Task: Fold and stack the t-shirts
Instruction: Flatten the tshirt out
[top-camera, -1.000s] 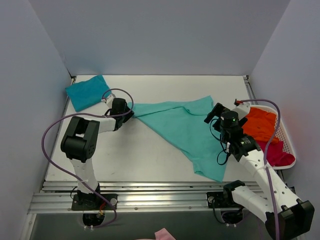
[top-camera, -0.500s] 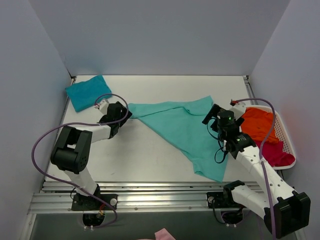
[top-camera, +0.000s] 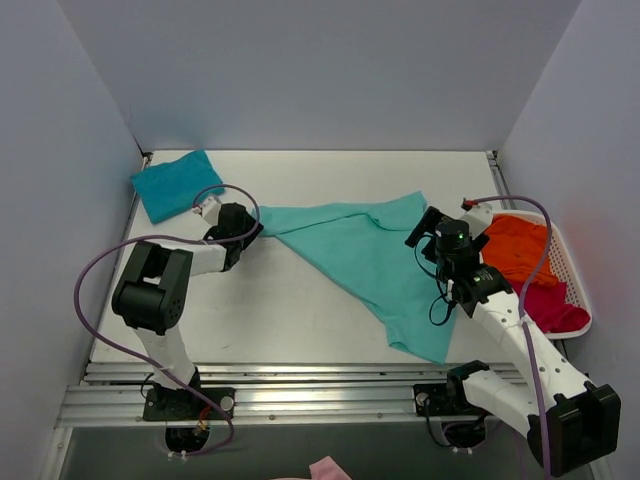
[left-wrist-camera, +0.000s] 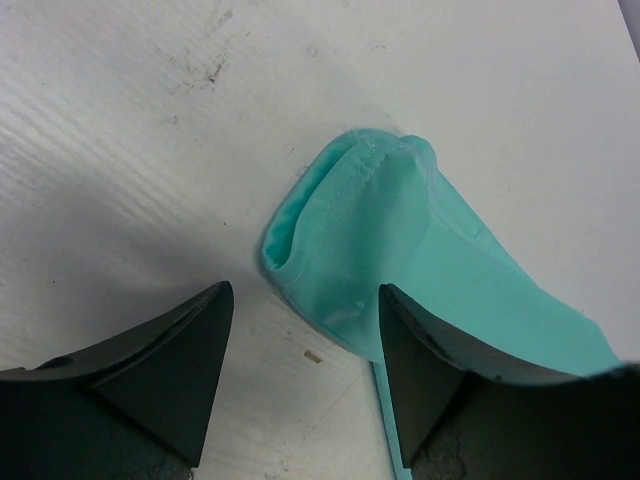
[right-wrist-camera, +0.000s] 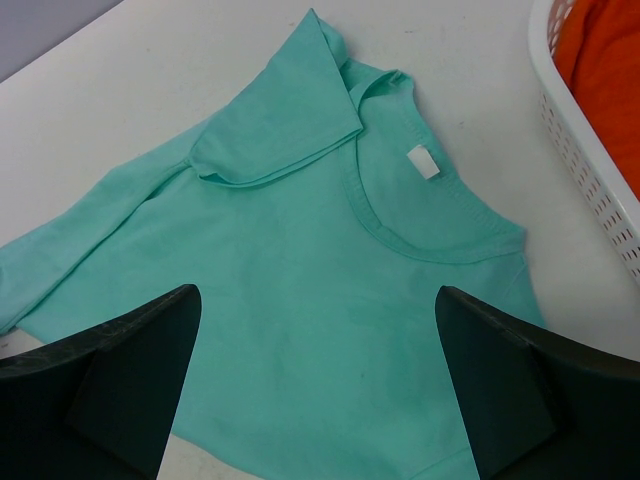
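The mint-green shirt (top-camera: 365, 265) lies spread on the white table (top-camera: 300, 320), stretched from a narrow tip at its left end to a hem at its near right. The left claw (left-wrist-camera: 305, 290) sits low at that left tip, fingers apart, with the rolled sleeve end (left-wrist-camera: 345, 215) lying loose between them, ungripped. The right claw (right-wrist-camera: 315, 300) hangs above the shirt's right part, fingers wide apart and holding nothing. Just beyond it is the neckline with its white label (right-wrist-camera: 424, 161). A folded teal shirt (top-camera: 177, 183) lies beyond the mint shirt's left tip. Right of the mint shirt, a white basket (top-camera: 575, 285) holds an orange shirt (top-camera: 520, 245) and a magenta shirt (top-camera: 550, 305).
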